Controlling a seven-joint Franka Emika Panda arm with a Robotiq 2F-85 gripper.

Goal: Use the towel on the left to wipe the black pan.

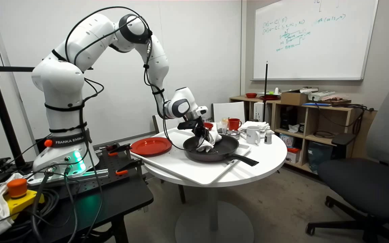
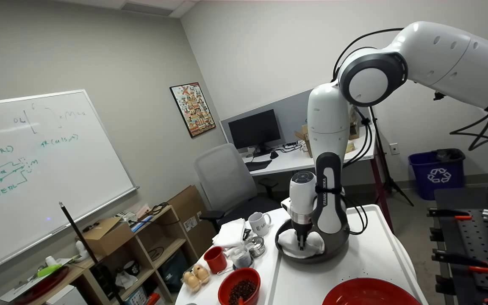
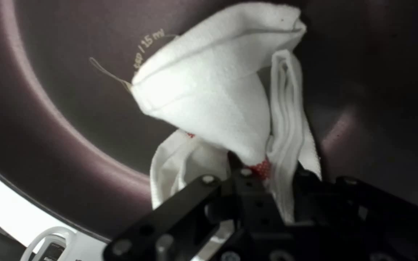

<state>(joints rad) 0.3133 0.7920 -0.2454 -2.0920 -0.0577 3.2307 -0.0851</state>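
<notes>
In the wrist view the towel [image 3: 212,98] partly hides the pan [image 3: 82,98] and perhaps the tips of the claw [image 3: 274,175], while an exterior view crops the red plate [image 2: 369,292].

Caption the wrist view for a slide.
Black two-fingered gripper pinching a bunched, red-marked white cloth towel inside a round black frying pan, its pale lettering partly visible.

The white towel [image 3: 212,87], marked with red, sits bunched and folded inside the black pan [image 1: 211,157] — a looped thread trails from one corner. The pan, round and shallow with pale lettering inside, rests right side up on a white tray [image 1: 187,170], its straight handle reaching past the tray's edge.
</notes>
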